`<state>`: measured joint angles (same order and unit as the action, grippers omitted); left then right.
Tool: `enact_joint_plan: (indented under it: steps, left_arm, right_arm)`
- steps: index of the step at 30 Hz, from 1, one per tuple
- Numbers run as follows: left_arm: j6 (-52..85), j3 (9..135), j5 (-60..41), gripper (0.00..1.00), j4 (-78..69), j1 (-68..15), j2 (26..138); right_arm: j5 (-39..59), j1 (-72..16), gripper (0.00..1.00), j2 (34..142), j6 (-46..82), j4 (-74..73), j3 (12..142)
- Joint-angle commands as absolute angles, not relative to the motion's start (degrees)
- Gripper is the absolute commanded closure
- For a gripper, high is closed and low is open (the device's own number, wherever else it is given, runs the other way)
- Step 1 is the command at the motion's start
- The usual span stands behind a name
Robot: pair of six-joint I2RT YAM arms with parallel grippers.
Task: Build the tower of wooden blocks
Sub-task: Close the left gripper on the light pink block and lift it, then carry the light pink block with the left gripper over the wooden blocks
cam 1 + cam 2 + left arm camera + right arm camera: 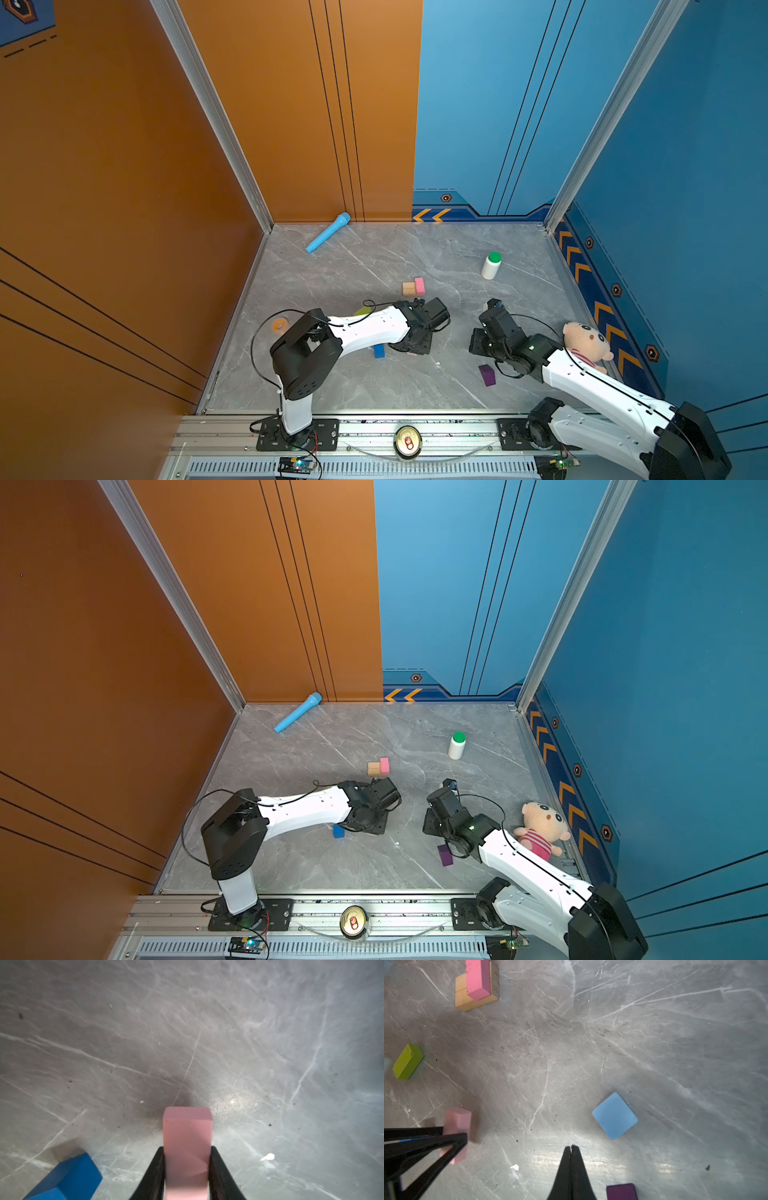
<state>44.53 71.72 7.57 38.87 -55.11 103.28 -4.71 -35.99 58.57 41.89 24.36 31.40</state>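
Left wrist view is showing our left gripper [187, 1148] pinching a pink bar [187, 1132] across its narrow sides. The fingers are narrowed onto it, and part of its length is sticking out ahead, leaving that end free for setting down. We are judging that it is meant for the tower [413, 286], which is sitting in the middle of the table [374, 257], just far of this gripper. The tower is only two tan bars [463, 999] side by side, with the other pink bar [477, 980] lying along their right edge, so room is showing beside it for a twin.

Our right gripper [572, 1147] is hanging on the right, empty, with its fingers pressed together, probably parked out of the way. The light-blue cube [614, 1115] and the purple block [622, 1191] are lying close by it. The lime bar [408, 1061] is resting left and near of the tower, and the dark-blue cube [68, 1176] just beside the held bar.

In both top views the left arm [365, 328] is covering the grip, the held bar and most of the lime bar. The right wrist view is cutting off the purple block, so its peak is not showing, and also part of the tower. We are not able to tell whether the held bar is touching the table or hanging just above it.
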Motion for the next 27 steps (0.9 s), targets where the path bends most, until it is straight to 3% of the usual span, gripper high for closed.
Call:
enact_joint_plan:
  steps: [1,15,27]
  left_arm:
    - [45.51,72.98,8.54,1.00,40.51,-52.54,99.38]
    - [42.89,77.14,8.16,1.00,42.62,-40.48,96.45]
    - [36.83,98.22,4.24,1.00,46.15,-34.42,113.87]
  right_arm:
    - [-3.46,-35.69,1.00,60.93,40.40,21.92,33.61]
    - [0.52,-35.32,1.00,76.96,35.38,21.67,47.53]
    - [1.54,-32.92,1.00,87.13,34.10,23.71,56.77]
